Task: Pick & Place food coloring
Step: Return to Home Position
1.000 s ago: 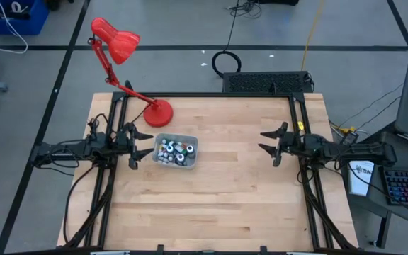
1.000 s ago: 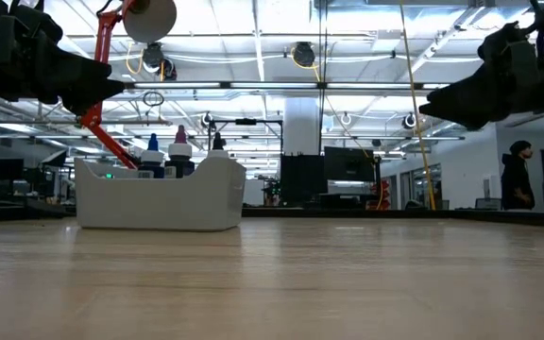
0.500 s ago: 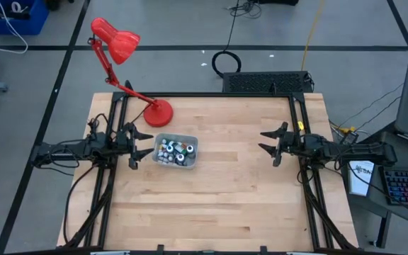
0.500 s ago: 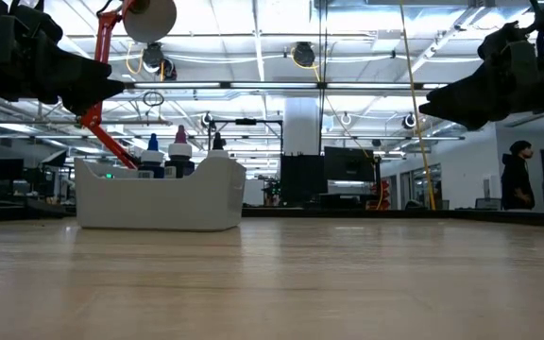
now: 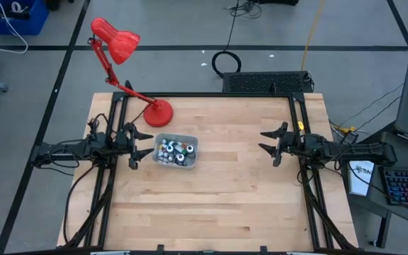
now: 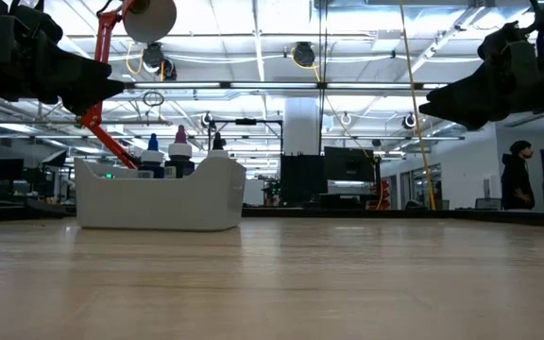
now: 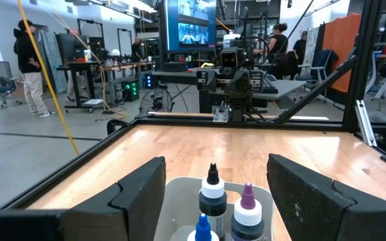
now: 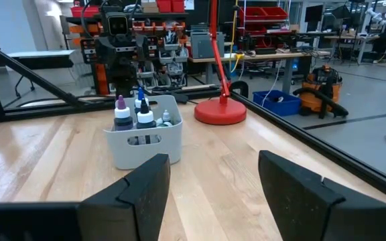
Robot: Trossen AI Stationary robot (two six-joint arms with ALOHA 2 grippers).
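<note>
Food coloring (image 5: 174,151) fills the tray (image 5: 193,144) just beside the released left pincer (image 5: 145,145), seemingly not touching; the right pincer (image 5: 265,142) is likewise released.

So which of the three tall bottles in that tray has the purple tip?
The purple-tipped bottle: in the low view it stands between the blue-tipped bottle and the black-tipped bottle.

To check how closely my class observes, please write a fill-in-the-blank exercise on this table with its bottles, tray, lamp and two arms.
1. The food coloring bottles stand ____ the grey tray.
2. The lamp behind the grey tray is coloured ____.
3. The left end effector and the right end effector are both ____ and hold nothing.
4. The grey tray sits nearer the ____ arm.

Missing words: inside; red; open; left.
</note>
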